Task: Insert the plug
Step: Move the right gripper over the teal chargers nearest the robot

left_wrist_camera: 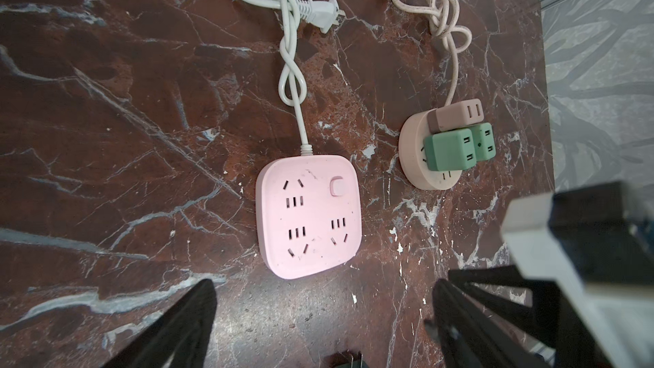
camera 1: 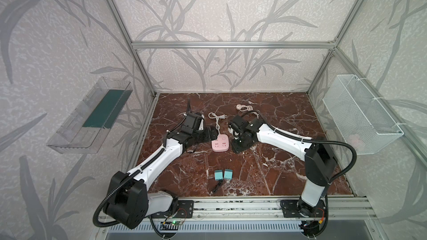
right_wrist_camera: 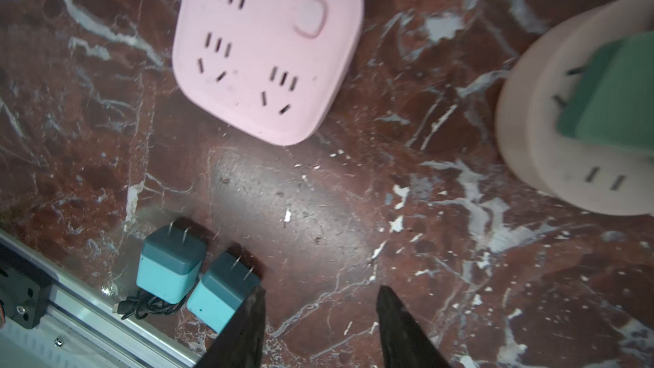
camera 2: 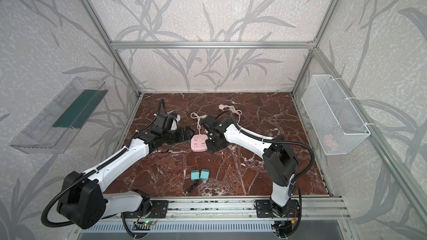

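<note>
Your left arm stretches low over the table. The left gripper is spread wide and empty, just left of the pink strip. Your right arm bends down on the strip's other side, and the right gripper is parted over bare table, holding nothing. Count two teal plugs, side by side near the front rail and well apart from both grippers. There is one pink strip and one round socket carrying three cubes: two green and one brown.
</note>
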Robot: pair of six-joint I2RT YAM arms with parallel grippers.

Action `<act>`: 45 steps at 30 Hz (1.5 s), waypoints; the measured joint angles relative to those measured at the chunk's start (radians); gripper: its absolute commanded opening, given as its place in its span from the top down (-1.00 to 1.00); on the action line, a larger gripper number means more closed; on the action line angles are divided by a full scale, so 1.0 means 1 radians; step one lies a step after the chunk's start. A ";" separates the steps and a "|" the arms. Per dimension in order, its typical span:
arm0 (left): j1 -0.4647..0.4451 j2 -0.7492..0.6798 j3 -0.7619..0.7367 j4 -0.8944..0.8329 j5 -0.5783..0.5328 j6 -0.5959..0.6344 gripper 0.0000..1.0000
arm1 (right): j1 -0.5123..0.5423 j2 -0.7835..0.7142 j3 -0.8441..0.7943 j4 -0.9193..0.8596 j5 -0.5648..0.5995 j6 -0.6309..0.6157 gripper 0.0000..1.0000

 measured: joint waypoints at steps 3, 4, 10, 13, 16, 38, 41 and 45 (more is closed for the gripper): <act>0.000 0.004 -0.001 -0.002 0.001 -0.001 -0.87 | 0.045 -0.003 -0.029 0.017 -0.026 0.000 0.01; 0.000 0.006 -0.002 -0.002 0.002 -0.002 -0.86 | 0.049 -0.003 -0.035 0.024 -0.035 0.001 0.01; -0.006 0.008 -0.029 -0.017 0.016 -0.014 -0.85 | 0.050 -0.003 -0.058 0.055 -0.070 0.015 0.01; -0.021 0.007 -0.060 -0.017 0.020 -0.031 -0.84 | 0.050 -0.002 -0.059 0.058 -0.084 0.022 0.01; -0.035 0.006 -0.093 -0.021 0.021 -0.046 -0.83 | 0.055 -0.001 -0.059 0.058 -0.095 0.024 -0.15; -0.042 -0.050 -0.143 -0.015 0.030 -0.086 -0.84 | 0.177 0.011 -0.106 0.063 -0.121 0.085 -0.43; -0.042 -0.051 -0.144 -0.015 0.030 -0.087 -0.84 | 0.188 0.012 -0.115 0.067 -0.129 0.090 -0.44; -0.042 -0.051 -0.148 -0.013 0.031 -0.087 -0.84 | 0.195 0.015 -0.119 0.066 -0.135 0.093 -0.42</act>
